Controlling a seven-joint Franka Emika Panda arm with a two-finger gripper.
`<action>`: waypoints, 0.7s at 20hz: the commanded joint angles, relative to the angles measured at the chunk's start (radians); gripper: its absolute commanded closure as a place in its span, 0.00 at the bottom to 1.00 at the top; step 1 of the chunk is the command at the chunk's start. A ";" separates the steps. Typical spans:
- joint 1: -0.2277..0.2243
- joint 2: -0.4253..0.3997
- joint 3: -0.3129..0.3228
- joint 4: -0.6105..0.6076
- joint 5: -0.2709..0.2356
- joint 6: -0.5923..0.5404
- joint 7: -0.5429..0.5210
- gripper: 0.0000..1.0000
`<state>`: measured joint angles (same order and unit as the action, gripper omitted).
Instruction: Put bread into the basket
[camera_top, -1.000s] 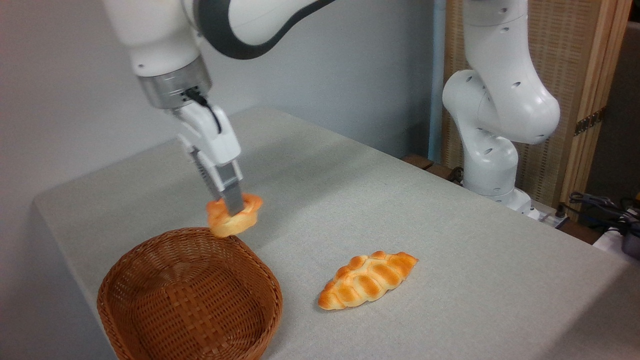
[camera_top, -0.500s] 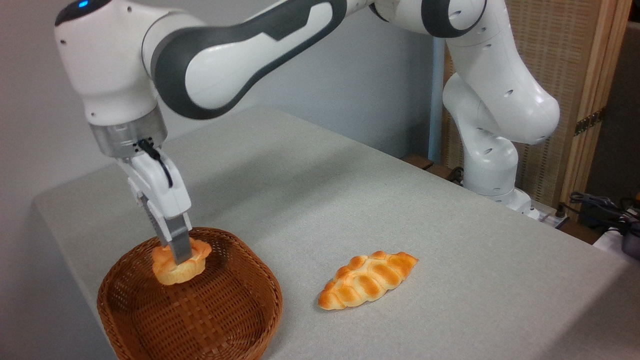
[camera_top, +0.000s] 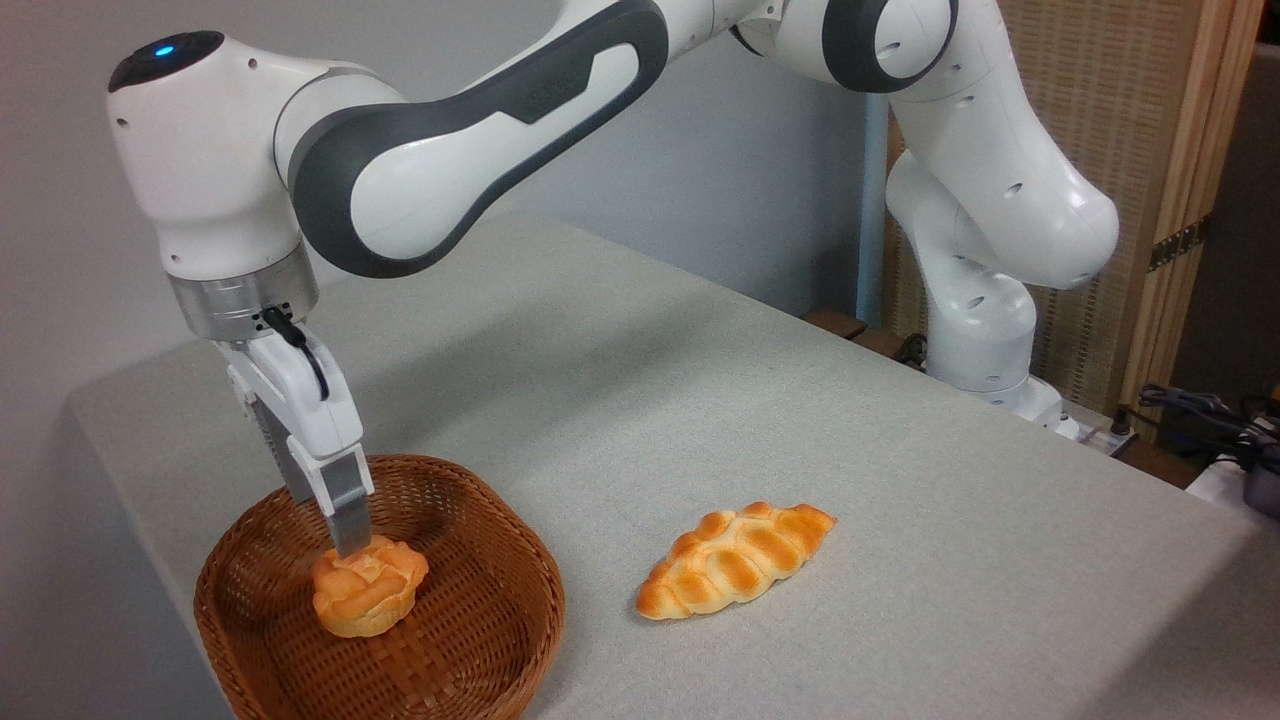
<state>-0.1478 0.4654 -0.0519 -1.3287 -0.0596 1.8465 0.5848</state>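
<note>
Wicker walls ring the bun (camera_top: 368, 597), which sits on the floor of the basket (camera_top: 505, 560), a little left of its middle and upright on its pale base. Above it the hand (camera_top: 352, 545) points straight down, its tip touching or just over the knotted top. The hand has let go of the bun.

The step in hand looks like the release. To do it well, the fingers should part fully while the bun's weight rests on the weave, so it does not roll or stick to a pad. Then the hand should rise straight up, clear of the rim, before swinging away; a sideways move could drag the bun or catch the light basket and shift it on the table (camera_top: 800, 400).

Count: one bun, one basket, one braided loaf (camera_top: 735, 560) lying on the cloth to the right, well apart from the basket, and one arm (camera_top: 470, 150).
</note>
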 joint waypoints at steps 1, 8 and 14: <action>0.007 -0.060 0.010 0.016 -0.012 -0.024 -0.020 0.00; 0.057 -0.399 0.014 -0.237 -0.003 -0.121 0.003 0.00; 0.114 -0.478 0.014 -0.299 0.000 -0.209 0.053 0.00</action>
<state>-0.0590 0.0184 -0.0429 -1.5820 -0.0586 1.6855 0.6061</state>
